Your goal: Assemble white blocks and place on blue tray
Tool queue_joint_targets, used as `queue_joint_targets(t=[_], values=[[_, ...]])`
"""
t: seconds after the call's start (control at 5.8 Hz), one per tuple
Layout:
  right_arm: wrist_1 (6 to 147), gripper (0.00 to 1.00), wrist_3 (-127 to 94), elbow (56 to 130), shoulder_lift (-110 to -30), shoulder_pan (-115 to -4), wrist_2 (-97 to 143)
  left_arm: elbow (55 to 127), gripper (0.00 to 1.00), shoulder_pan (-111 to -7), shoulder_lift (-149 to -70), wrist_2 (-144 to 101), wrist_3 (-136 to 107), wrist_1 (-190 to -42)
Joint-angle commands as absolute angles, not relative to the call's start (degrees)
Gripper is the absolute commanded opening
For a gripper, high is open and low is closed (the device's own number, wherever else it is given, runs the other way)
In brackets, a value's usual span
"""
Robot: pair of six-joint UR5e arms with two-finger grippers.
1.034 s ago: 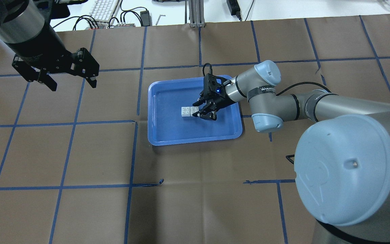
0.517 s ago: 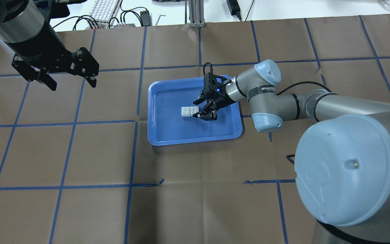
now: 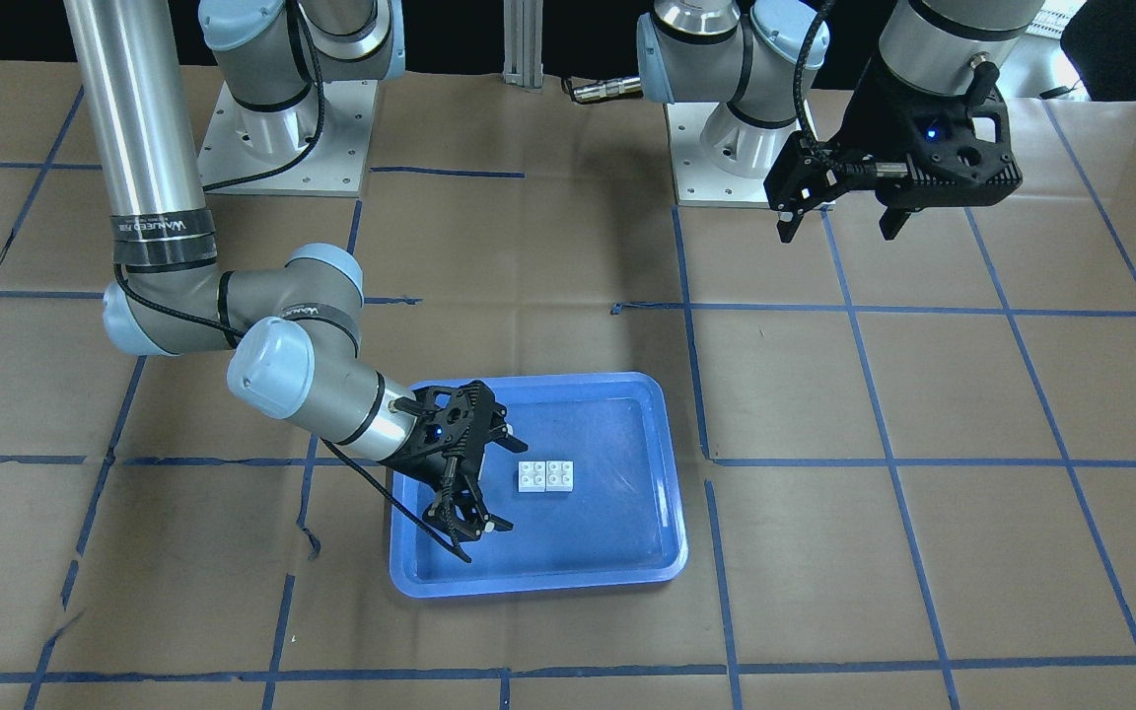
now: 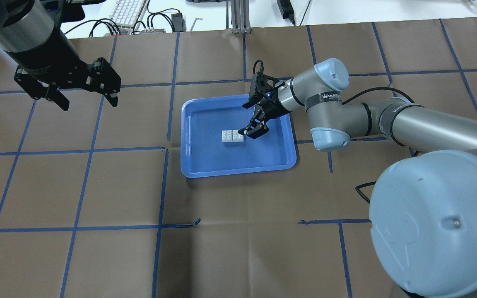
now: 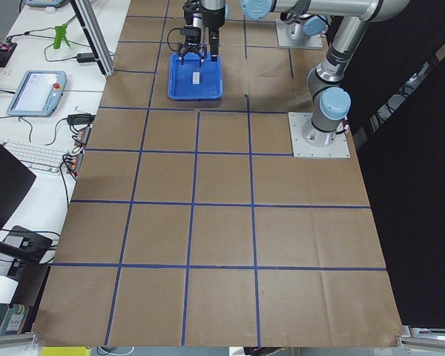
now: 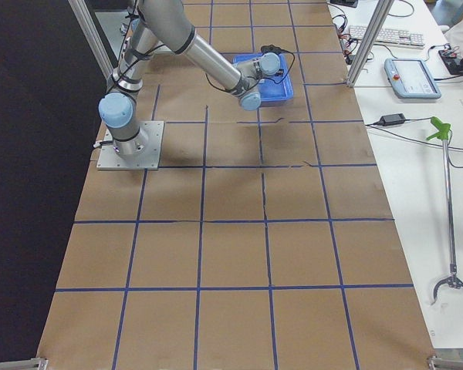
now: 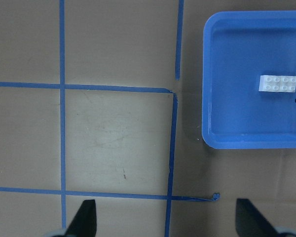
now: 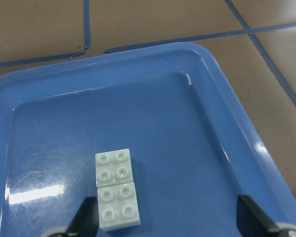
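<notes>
Hovering spread wide at upper left, the left claw (image 4: 88, 102) idles, while at centre two small white studded plastic blocks (image 4: 233, 136) lie touching, studs up, long axis left-right, in the large shallow blue plastic tray (image 4: 222, 163), so the widely parted right claw (image 4: 251, 134) beside them should lift straight, nudging nothing.

Brown paper (image 4: 118, 190) covers the table, ruled into large squares by blue tape (image 4: 77, 228). Beyond its far edge is a white bench (image 4: 367, 10) with a pale keyboard (image 4: 127, 10) and a black power brick (image 4: 285, 8), and a metal post (image 4: 238, 16) between them. The right-side view shows a control tablet (image 6: 411, 78) and a long grabber stick (image 6: 447, 208) with a green handle
</notes>
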State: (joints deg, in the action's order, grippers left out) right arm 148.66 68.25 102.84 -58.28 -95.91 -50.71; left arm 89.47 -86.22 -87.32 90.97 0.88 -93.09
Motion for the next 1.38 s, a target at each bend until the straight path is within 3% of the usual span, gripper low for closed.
queue_joint_targets(t=[0.0, 0.34, 1.21], values=[[131.8, 1.00, 65.2, 98.3, -66.0, -95.0, -60.1, 89.5, 0.99, -86.1, -87.3, 91.0, 0.9, -93.1], [112.2, 1.00, 56.9, 91.0, -72.3, -93.6, -74.5, 89.5, 0.99, -86.1, -87.3, 91.0, 0.9, -93.1], [93.6, 1.00, 11.4, 88.5, -86.6, -88.6, -88.1, 89.5, 0.99, -86.1, -87.3, 90.9, 0.9, -93.3]])
